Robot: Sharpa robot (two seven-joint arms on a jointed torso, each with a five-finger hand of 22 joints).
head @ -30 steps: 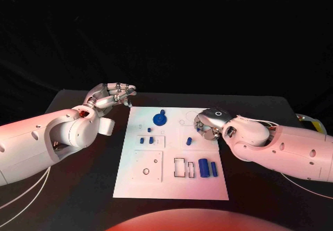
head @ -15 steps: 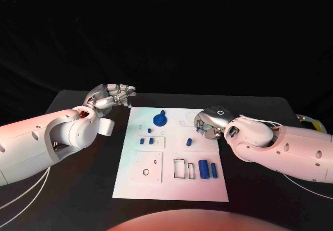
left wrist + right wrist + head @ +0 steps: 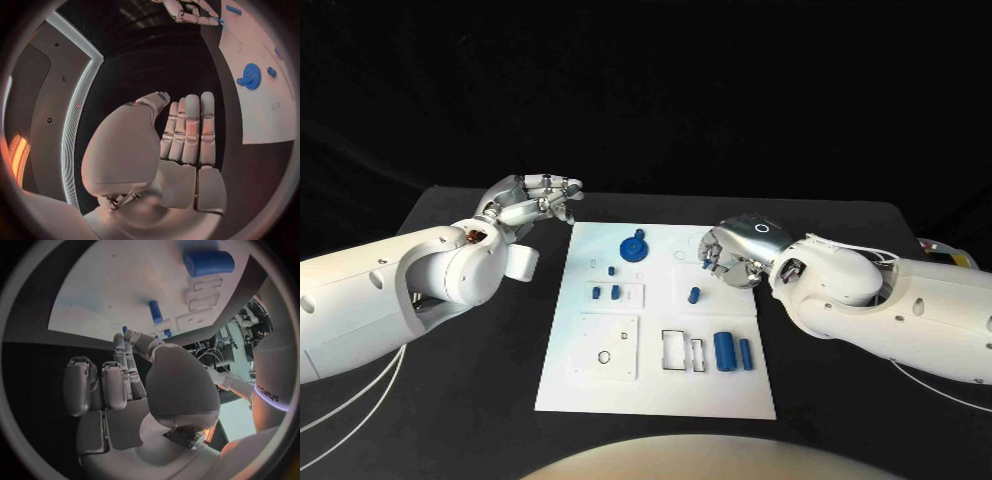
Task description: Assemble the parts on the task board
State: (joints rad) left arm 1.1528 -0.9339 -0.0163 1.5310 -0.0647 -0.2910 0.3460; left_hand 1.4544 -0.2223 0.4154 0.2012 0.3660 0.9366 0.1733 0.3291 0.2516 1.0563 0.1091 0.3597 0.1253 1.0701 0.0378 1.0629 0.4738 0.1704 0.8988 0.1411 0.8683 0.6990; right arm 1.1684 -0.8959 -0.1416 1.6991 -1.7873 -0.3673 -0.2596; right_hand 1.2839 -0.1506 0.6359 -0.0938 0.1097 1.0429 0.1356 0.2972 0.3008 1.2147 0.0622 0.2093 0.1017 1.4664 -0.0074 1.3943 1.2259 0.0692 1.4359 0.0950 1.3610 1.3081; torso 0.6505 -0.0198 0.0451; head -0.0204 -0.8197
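Over the last second the right hand [image 3: 733, 256] shifts slightly over the board's [image 3: 589, 380] far right edge, fingers curled on a small blue part, while the left hand [image 3: 531, 203] stays empty, loosely curled beside the board; the other parts [image 3: 723, 349] lie untouched.

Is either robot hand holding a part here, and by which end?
Yes. The left robot hand holds nothing, and the right robot hand holds a small blue part between its fingertips.
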